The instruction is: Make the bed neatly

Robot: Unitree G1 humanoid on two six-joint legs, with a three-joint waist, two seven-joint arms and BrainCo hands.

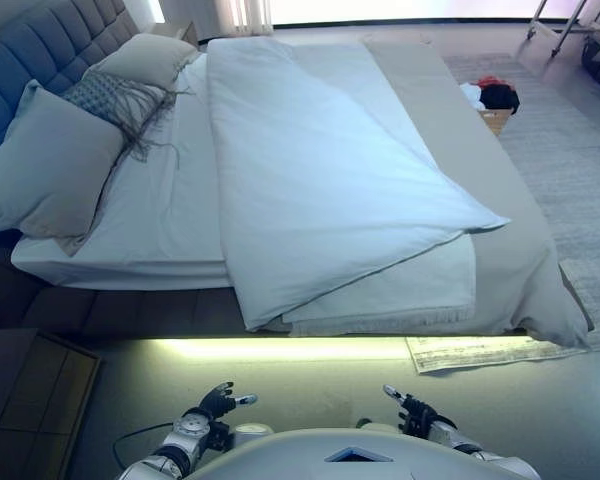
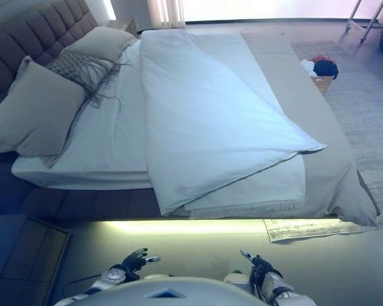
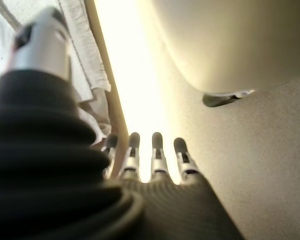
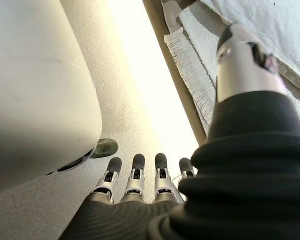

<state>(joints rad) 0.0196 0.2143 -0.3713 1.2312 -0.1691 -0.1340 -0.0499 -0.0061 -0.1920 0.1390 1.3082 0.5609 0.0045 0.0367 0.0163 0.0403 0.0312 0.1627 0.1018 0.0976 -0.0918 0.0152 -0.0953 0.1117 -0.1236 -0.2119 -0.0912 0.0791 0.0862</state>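
Note:
A bed fills the view, its white duvet [image 1: 320, 170] folded back on itself in a long slanted fold over a grey blanket [image 1: 500, 210]. The white sheet [image 1: 170, 210] lies bare on the head side. A large grey pillow [image 1: 45, 165] leans at the tufted headboard [image 1: 30, 50], with a fringed cushion [image 1: 115, 100] and a second pillow [image 1: 145, 58] beyond it. My left hand [image 1: 218, 402] and right hand [image 1: 412, 410] are held well above the floor, short of the bed's near edge. Both are open with straight fingers [image 3: 157, 152] [image 4: 135, 175] and hold nothing.
A lit strip [image 1: 290, 347] glows under the bed's near edge. A wooden nightstand [image 1: 35, 390] stands at the lower left. A basket of clothes [image 1: 495, 100] sits on the rug beyond the bed's foot side, and a pale mat [image 1: 480, 352] lies on the floor.

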